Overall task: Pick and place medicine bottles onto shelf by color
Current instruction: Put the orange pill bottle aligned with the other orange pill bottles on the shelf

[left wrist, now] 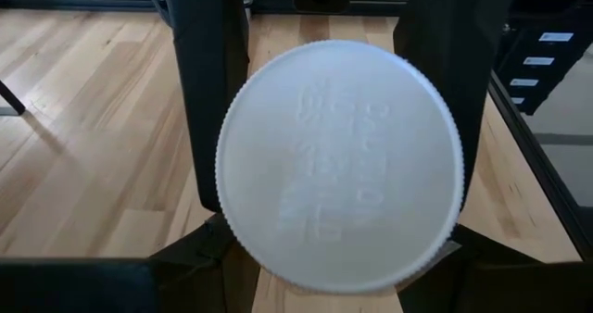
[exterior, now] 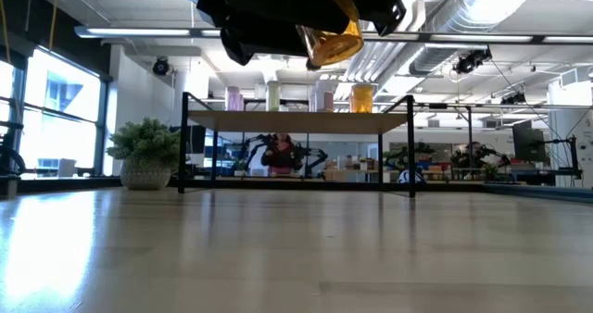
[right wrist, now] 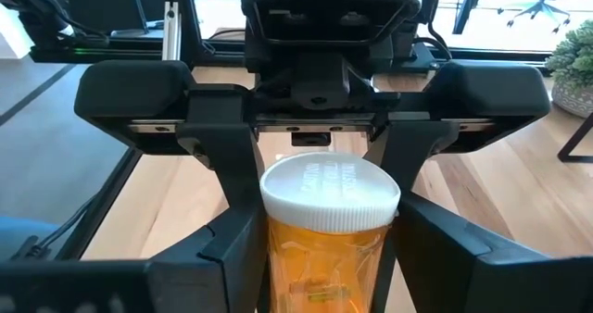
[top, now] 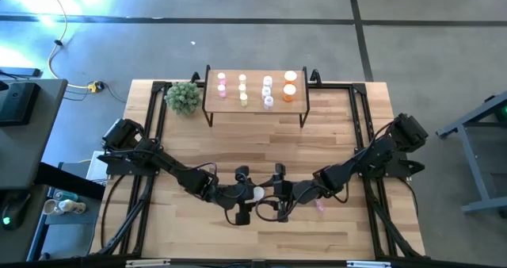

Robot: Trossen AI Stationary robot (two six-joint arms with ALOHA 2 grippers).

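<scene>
The orange medicine bottle (right wrist: 326, 230), white cap (left wrist: 339, 165) toward the left wrist, hangs above the desk (top: 261, 141) near its front edge, grasped by the left claw (top: 255, 193) and the right claw (top: 277, 193) at once. Other medicine bottles (top: 255, 88) stand on the shelf (top: 214, 103), close together in rows by colour, beside a potted plant (top: 184, 97).

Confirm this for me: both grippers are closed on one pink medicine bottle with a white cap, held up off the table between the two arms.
The colour is wrong. The medicine bottle is orange, not pink, as the right wrist view shows; its white cap fills the left wrist view. The rest holds: the left gripper and right gripper meet mid-table, jaws on the same bottle, which the low view shows held above the table.
</scene>
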